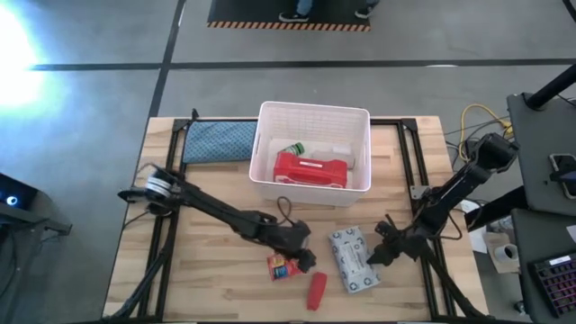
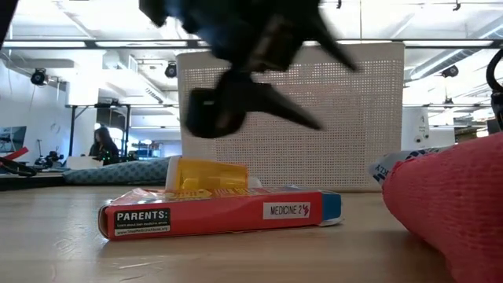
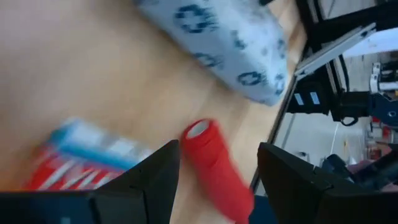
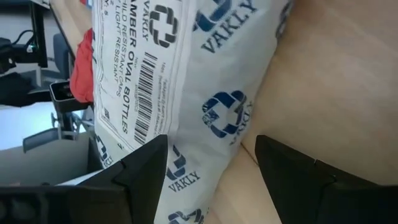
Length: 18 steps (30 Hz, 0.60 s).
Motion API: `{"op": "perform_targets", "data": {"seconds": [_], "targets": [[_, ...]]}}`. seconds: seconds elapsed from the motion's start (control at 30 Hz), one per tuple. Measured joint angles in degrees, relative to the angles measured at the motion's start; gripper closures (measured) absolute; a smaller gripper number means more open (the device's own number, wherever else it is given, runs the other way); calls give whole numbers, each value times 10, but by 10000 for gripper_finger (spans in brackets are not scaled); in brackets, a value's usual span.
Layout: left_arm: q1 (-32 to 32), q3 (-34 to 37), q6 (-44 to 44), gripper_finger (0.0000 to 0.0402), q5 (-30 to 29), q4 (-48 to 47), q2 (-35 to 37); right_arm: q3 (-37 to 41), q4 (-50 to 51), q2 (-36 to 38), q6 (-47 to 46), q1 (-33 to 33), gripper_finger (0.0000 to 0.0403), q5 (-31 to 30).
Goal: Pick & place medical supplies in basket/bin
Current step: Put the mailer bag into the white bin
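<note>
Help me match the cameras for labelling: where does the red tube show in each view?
High view: red tube near the table's front edge, between the orange-red box and the grey-white pack.
Low view: big red mass at the right edge.
Left wrist view: between the open fingers.
Right wrist view: red sliver beyond the pack.
Shared landmark: the grey-white pack.

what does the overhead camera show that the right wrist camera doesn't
Only the high view shows the white bin holding the red case and green bottle, the blue-grey cloth, the orange-red box and the left gripper. Only the right wrist view shows the pack's printed label, which reads "amber oval bottles". Both show the grey-white soft pack, the red tube and the open right gripper.
</note>
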<state>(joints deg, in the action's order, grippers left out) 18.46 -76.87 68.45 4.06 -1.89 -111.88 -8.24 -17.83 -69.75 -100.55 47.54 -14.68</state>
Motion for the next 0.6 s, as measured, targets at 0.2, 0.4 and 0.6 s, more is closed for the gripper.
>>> {"op": "perform_targets", "data": {"seconds": [0.2, 0.4, 0.6], "targets": [[-9, -168, -62, 206, 6, -111, -100, -7, 7, -2, 18, -10, 165, -33], [-15, -297, -121, 205, 16, -207, -176, -8, 9, -6, 12, -15, 165, -85], [-22, -360, -125, 206, 20, -206, -229, -16, 7, -17, 17, -16, 165, -83]]}}
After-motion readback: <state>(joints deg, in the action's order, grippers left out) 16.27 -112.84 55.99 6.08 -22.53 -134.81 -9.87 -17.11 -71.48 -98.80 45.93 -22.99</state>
